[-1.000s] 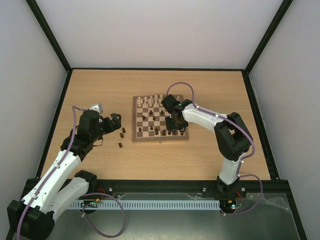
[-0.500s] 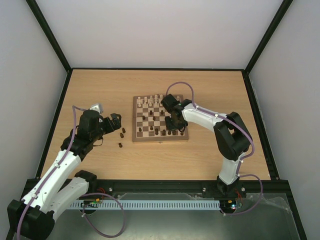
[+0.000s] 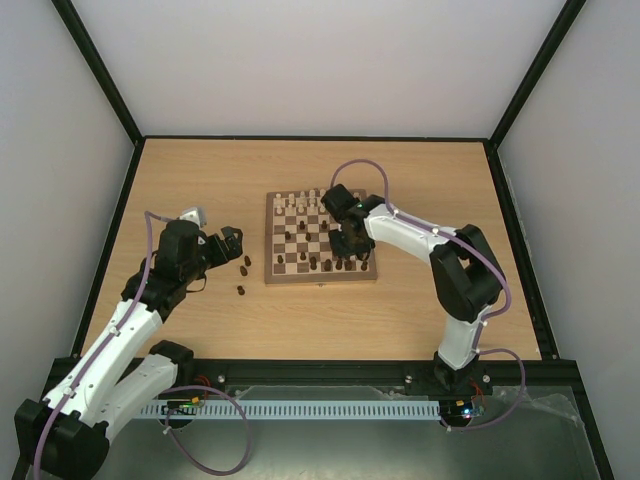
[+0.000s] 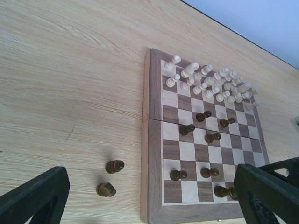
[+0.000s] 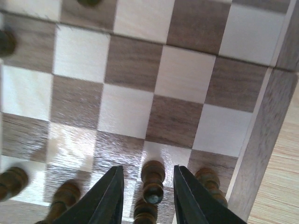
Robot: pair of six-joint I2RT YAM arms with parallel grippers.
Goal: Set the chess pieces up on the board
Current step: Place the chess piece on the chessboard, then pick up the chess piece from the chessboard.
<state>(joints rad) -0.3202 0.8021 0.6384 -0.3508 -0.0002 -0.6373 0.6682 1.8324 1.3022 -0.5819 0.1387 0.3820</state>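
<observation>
Pale cream wooden pieces fill the far rows of the checkered wooden board. Dark brown pieces lie scattered, some on the desk to its left. The right tool straddles one, jaws parted; the left tool gapes empty.

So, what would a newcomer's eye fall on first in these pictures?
The wooden chessboard in the middle of the table: cream pieces crowd its far rows, dark pieces stand scattered on the near half. The right gripper hangs open over its near right corner, one dark piece between its fingers, seemingly untouched. Left of the board, loose dark pieces wait on the table before the open left gripper.
</observation>
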